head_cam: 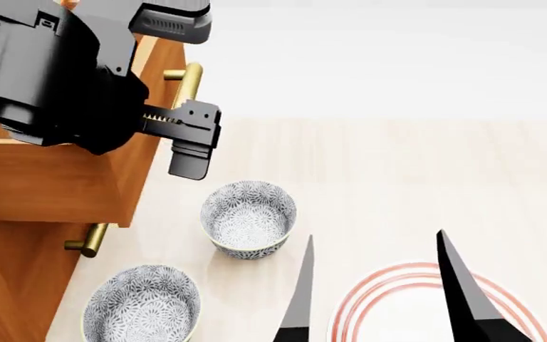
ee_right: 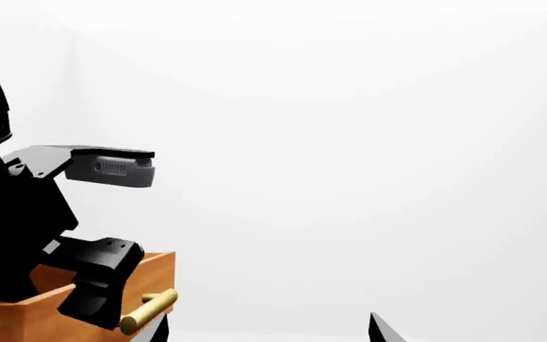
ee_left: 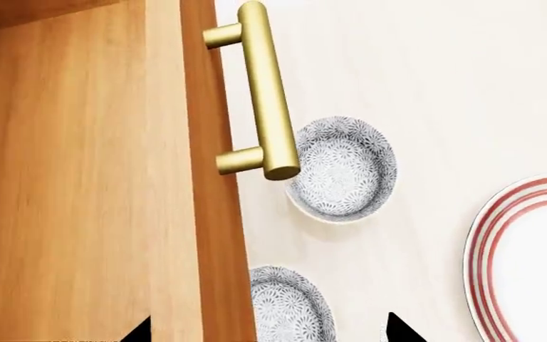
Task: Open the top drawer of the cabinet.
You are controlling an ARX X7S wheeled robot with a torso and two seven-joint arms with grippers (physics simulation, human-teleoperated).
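Item: top drawer (head_cam: 55, 178). We find it standing well out from the cabinet (head_cam: 3, 285), its lighter box open to view at the head view's left. Its brass handle (head_cam: 186, 85) sits on the front, facing the counter (head_cam: 397, 164).

Item: left gripper (head_cam: 183, 85). Its fingers (head_cam: 193, 146) are apart, one above and one below the level of the handle, which lies near or between them in the head view; we cannot tell whether either touches the bar. In its own wrist view the handle (ee_left: 264, 92) stands clear ahead, with nothing clamped on it.

Item: right gripper (head_cam: 378, 285). Fingers apart, empty, poised low over the counter.

Item: lower handle (head_cam: 88, 241), on a drawer under the top one, which looks shut.

Item: two patterned bowls (head_cam: 248, 217) (head_cam: 142, 306) and a red-ringed plate (head_cam: 416, 306), on the counter just beside the cabinet.

Step, as we judge it: the pull looks still under way. Next we would want the left arm to move the drawer further out, without knocking the nearer bowl.
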